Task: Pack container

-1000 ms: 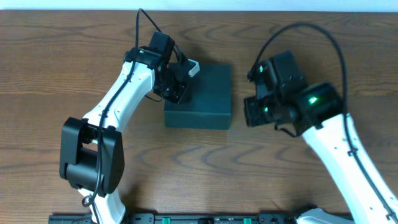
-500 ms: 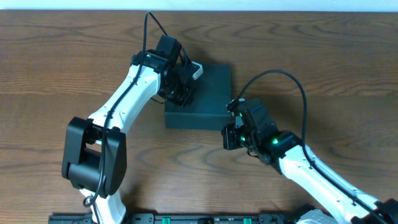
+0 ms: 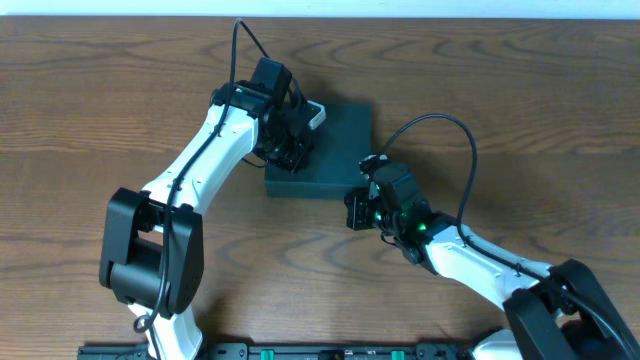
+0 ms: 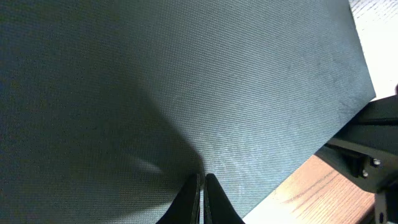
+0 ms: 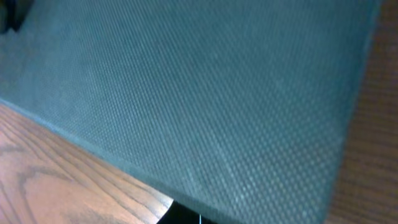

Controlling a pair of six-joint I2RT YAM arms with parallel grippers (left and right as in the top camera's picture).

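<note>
The container [image 3: 340, 150] is a matte dark teal-green square box with its lid down, standing at mid table. My left gripper [image 3: 293, 150] is over the box's left part. In the left wrist view its tips [image 4: 202, 194] are shut together, empty, right at the textured lid [image 4: 186, 81]. My right gripper [image 3: 357, 208] is low at the box's front right corner. In the right wrist view the box [image 5: 217, 93] fills the frame and only the dark, closed tips [image 5: 198, 218] show at the bottom edge, under the box's rim.
The brown wooden table [image 3: 520, 110] lies all around the box. A black cable [image 3: 440, 125] loops above the right arm. A black rail [image 3: 320, 352] runs along the table's front edge. A black arm part [image 4: 367, 146] shows beside the box.
My right arm has swung from the box's right side down to its front right corner. My left gripper shifted slightly further onto the lid, then held still.
</note>
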